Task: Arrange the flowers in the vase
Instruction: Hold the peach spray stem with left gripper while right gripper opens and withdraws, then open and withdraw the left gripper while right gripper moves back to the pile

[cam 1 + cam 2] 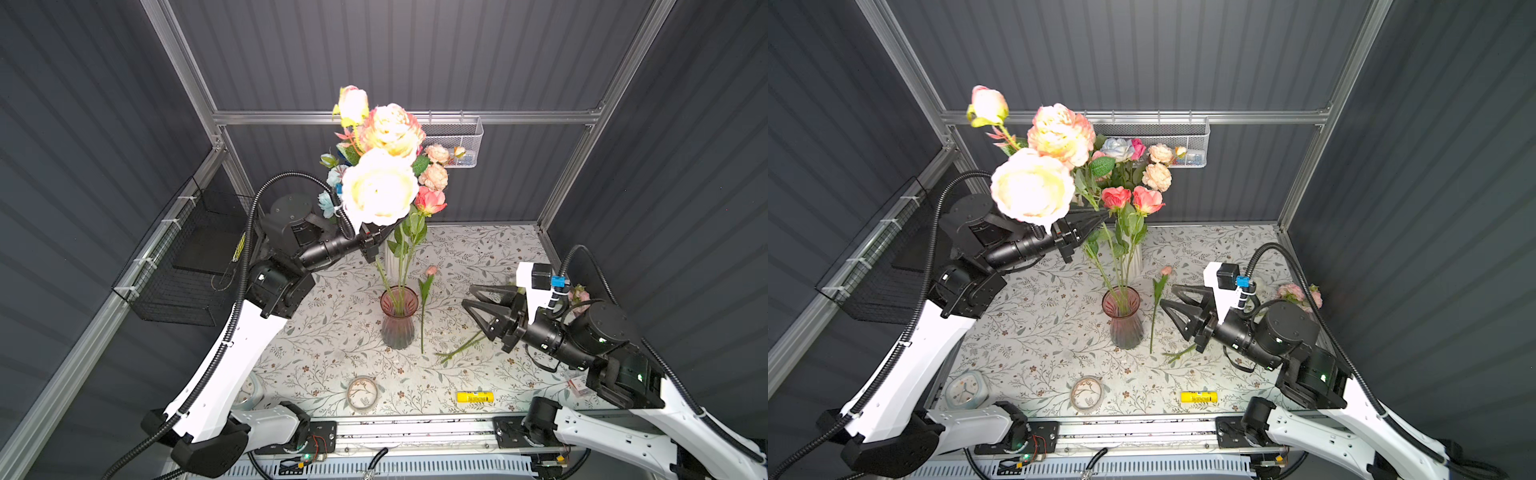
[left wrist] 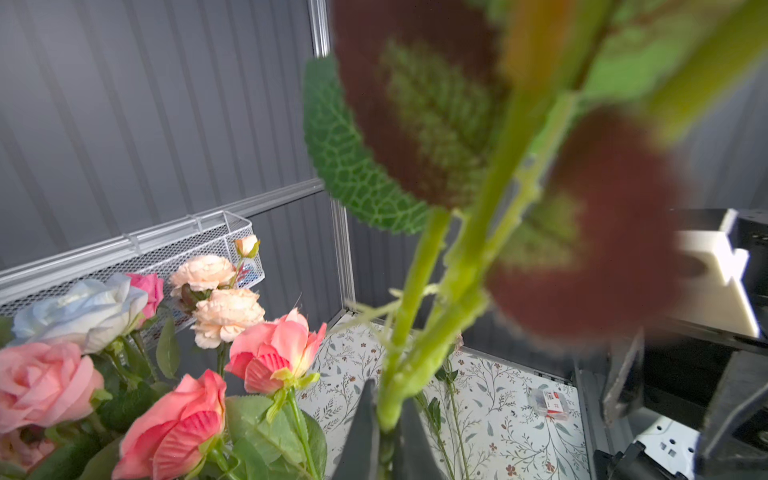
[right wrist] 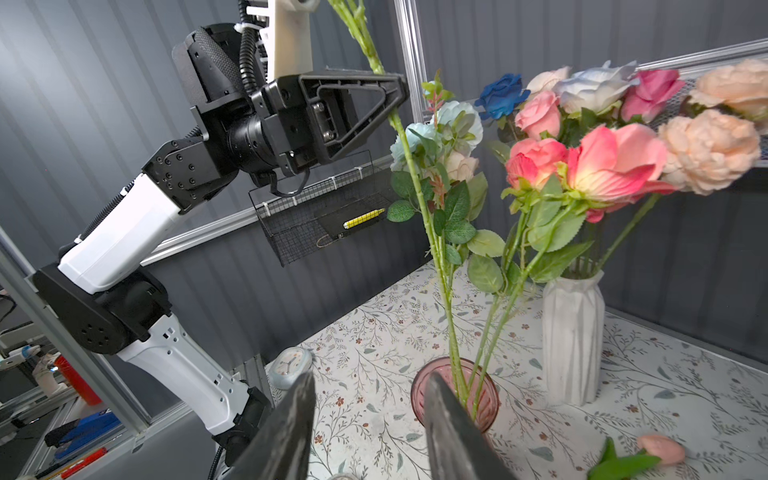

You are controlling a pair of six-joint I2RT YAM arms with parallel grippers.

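A pink glass vase (image 1: 398,320) (image 1: 1124,320) (image 3: 488,392) stands mid-table with two pink roses (image 1: 1116,197) (image 3: 536,160) in it. My left gripper (image 1: 1104,214) (image 2: 384,399) (image 3: 401,89) is shut on the green stem (image 2: 415,365) (image 3: 419,195) of a tall peony spray, high above the vase. Its cream bloom (image 1: 379,187) (image 1: 1032,187) hides the gripper in a top view. The stem's foot reaches into the pink vase. My right gripper (image 1: 467,296) (image 1: 1168,296) (image 3: 370,378) hangs open and empty just right of the vase.
A white vase (image 1: 1136,259) (image 3: 573,336) behind holds several flowers. A pink bud on a stem (image 1: 424,299) lies right of the pink vase, and another stem (image 1: 461,347) lies under my right arm. Clock (image 1: 963,390), tape roll (image 1: 362,394) and yellow tube (image 1: 473,397) sit near the front.
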